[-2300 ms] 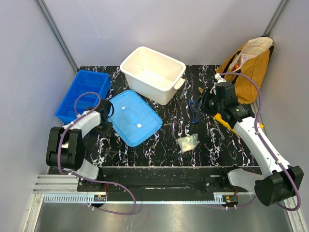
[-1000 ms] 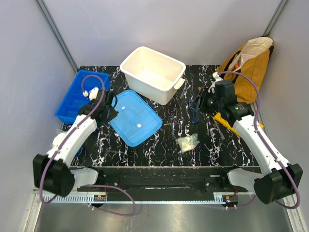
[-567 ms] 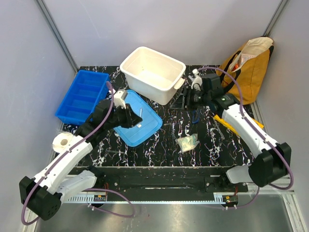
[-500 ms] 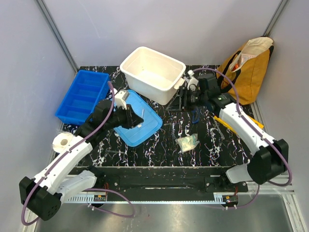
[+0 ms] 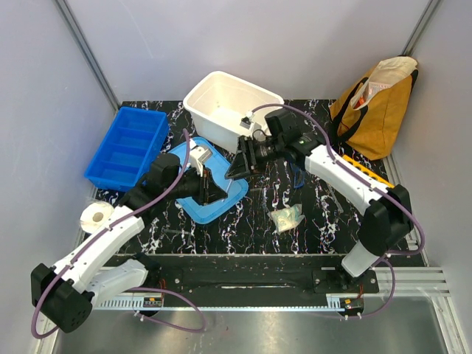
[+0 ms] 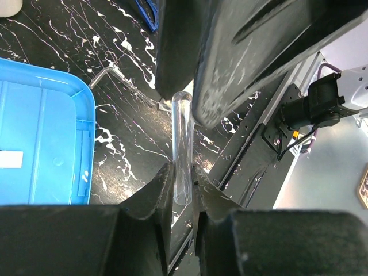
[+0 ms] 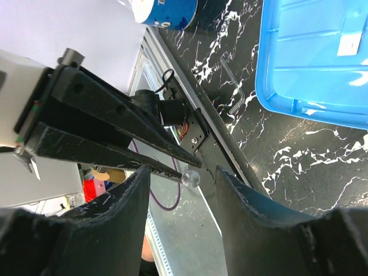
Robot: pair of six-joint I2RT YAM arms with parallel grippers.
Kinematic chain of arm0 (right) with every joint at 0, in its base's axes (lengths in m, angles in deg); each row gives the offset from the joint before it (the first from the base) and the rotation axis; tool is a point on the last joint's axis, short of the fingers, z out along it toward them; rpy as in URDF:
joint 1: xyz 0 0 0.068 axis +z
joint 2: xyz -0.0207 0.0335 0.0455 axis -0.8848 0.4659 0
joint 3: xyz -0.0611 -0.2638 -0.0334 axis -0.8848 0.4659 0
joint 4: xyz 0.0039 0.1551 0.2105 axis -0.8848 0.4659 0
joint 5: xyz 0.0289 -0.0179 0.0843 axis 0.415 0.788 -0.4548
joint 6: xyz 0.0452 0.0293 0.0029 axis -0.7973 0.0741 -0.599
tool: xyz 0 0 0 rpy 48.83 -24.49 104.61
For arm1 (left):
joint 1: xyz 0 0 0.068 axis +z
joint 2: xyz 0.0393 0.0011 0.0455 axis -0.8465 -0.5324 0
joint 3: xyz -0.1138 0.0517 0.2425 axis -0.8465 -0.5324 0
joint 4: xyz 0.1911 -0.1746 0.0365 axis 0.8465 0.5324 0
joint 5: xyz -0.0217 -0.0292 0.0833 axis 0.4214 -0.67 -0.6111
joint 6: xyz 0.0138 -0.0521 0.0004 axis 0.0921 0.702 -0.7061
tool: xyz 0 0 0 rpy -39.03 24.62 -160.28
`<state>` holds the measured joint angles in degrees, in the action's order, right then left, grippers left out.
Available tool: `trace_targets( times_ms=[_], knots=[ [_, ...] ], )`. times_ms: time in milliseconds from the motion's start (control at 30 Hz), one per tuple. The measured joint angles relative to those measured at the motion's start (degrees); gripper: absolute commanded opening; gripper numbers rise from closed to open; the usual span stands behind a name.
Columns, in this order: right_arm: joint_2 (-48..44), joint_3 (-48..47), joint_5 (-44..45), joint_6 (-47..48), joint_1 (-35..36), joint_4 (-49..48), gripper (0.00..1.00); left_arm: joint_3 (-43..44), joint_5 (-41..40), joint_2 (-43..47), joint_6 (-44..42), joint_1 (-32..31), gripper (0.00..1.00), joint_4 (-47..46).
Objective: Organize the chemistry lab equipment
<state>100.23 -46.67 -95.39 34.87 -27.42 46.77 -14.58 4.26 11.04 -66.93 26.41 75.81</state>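
My left gripper (image 6: 181, 170) (image 5: 214, 186) is shut on a thin transparent tube (image 6: 183, 129), which sticks out past its fingertips above the table's middle. Facing it, my right gripper (image 7: 183, 172) (image 5: 238, 165) stands open, and the tube's rounded tip (image 7: 191, 178) sits between its jaws without touching them. A bent metal rod (image 6: 123, 85) (image 7: 234, 86) lies on the black table beside the lid. The pale wad (image 5: 286, 217) lies at centre right. The blue-rimmed glasses (image 5: 298, 175) and the yellow-orange rack (image 5: 366, 169) are partly hidden by the right arm.
A white tub (image 5: 233, 110) stands at the back. Its blue lid (image 5: 182, 157) (image 6: 40, 144) (image 7: 322, 52) lies under my left arm. A blue divided tray (image 5: 125, 144) sits at the left, a tape roll (image 5: 94, 216) at the near left, a yellow bag (image 5: 377, 99) at the back right.
Both arms have swung toward the table's middle. The left brought the tube rightward over the lid; the right came left from the glasses and opened wider around the tube's tip.
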Motion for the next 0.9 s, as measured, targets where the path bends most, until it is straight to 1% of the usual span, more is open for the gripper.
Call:
trace_targets(
  times_ms=[133,433,567,633,667,700,733,767,800,833,867,900],
  knots=[
    [1.9,-0.61,0.07,0.96,0.94,2.29,0.47,0.0,0.24,0.0,-0.68,-0.04,0.07,0.11],
    [2.47,-0.72,0.07,1.49,1.05,3.54,0.26,0.0,0.68,-0.7,-1.09,-0.15,0.06,0.37],
    [2.47,-0.55,-0.02,1.07,1.05,2.69,0.2,0.0,0.66,-0.74,-1.09,-0.15,0.06,0.39],
    [2.47,-0.2,-0.02,0.92,1.05,2.23,0.19,0.0,0.63,-0.74,-1.09,-0.15,0.08,0.57],
    [2.47,-0.04,-0.02,0.81,1.05,2.03,0.18,0.0,0.63,-0.76,-1.09,-0.15,0.12,0.68],
    [2.47,0.15,0.0,0.7,1.05,1.9,0.18,0.0,0.63,-0.83,-1.09,-0.15,0.19,0.79],
    [2.45,0.28,0.04,0.59,1.05,1.79,0.17,0.02,0.63,-0.87,-1.09,-0.15,0.3,0.85],
    [2.45,0.48,0.2,0.44,1.05,1.68,0.17,0.0,0.61,-1.01,-1.09,-0.15,0.45,0.94],
    [2.45,0.57,0.39,0.35,1.05,1.66,0.16,0.0,0.61,-1.14,-1.09,-0.15,0.62,0.98],
    [2.45,0.7,0.92,0.17,1.05,1.6,0.16,0.02,0.59,-1.18,-1.44,-0.15,0.76,1.14],
    [2.4,0.85,1.79,-0.09,1.03,1.57,0.15,0.02,0.55,-1.18,-1.49,-0.15,0.89,1.4],
    [2.36,0.9,2.8,-0.37,0.96,1.62,0.15,0.02,0.42,-1.18,-1.66,-0.15,0.97,1.64]
  ],
)
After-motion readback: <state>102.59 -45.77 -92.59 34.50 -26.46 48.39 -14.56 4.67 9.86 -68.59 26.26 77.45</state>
